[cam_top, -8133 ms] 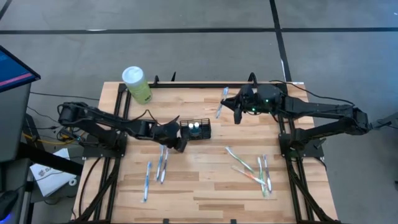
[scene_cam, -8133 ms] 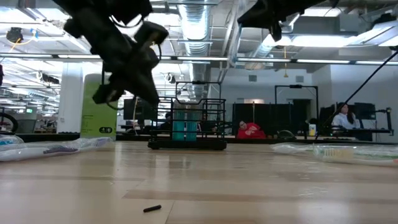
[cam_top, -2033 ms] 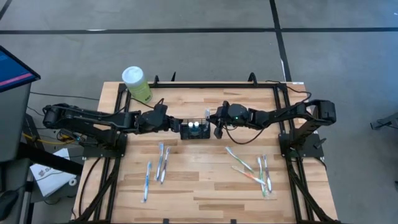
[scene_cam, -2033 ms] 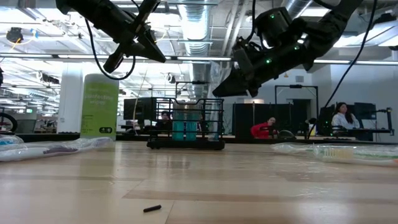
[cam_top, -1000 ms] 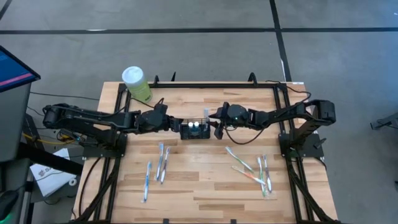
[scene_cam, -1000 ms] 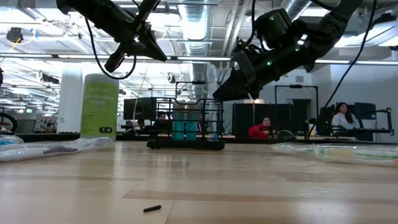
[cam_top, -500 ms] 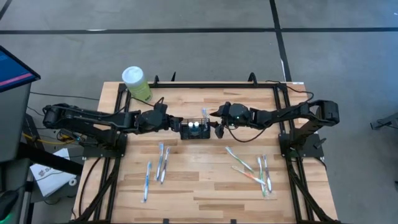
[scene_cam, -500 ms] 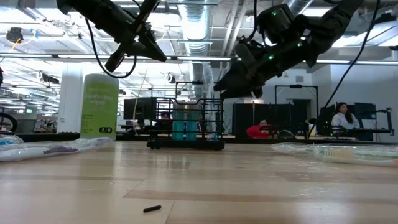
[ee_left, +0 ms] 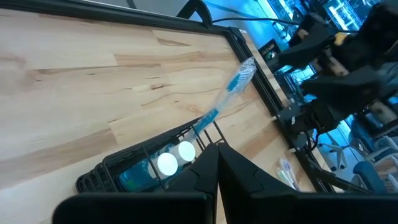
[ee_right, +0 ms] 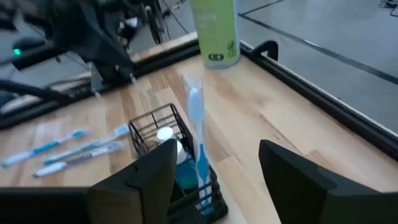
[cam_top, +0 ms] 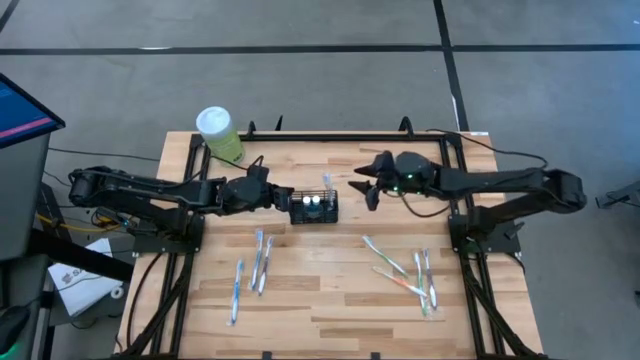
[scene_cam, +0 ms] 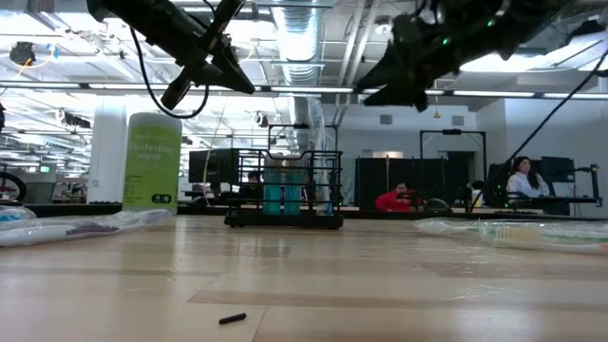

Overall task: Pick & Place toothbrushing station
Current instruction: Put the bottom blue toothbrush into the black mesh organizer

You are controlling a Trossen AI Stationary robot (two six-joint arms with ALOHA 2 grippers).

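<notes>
From above, the caddy (cam_top: 314, 206) stands near the middle of my table (cam_top: 320, 300), a little toward the far edge, with a blue brush (cam_top: 326, 184) upright in its right far corner. My left pincer (cam_top: 283, 200) is pressed shut just left of the caddy. My right pincer (cam_top: 366, 190) hangs to the caddy's right, apart from it, fingers spread and holding nothing. A green canister (cam_top: 219, 135) sits at the far left corner. Wrapped brushes (cam_top: 256, 262) lie near-left, and more wrapped brushes (cam_top: 405, 270) lie near-right.

From table height, the caddy (scene_cam: 285, 190) rests flat on the wood with blue items inside. My right pincer (scene_cam: 380, 84) is up above and right of it, clear of the wire. My left pincer (scene_cam: 237, 81) points down toward the caddy's left side from above. The canister (scene_cam: 151, 161) stands left of the caddy. People sit in the room beyond.

Past my left wrist, my closed fingers (ee_left: 217, 163) meet in a point right over the caddy (ee_left: 143, 168), whose brush (ee_left: 227, 96) leans out.

Past my right wrist, my two fingers (ee_right: 305, 180) stand wide, with the caddy (ee_right: 174, 163) and its upright brush (ee_right: 198, 134) ahead between them, untouched, and the canister (ee_right: 216, 31) farther off.
</notes>
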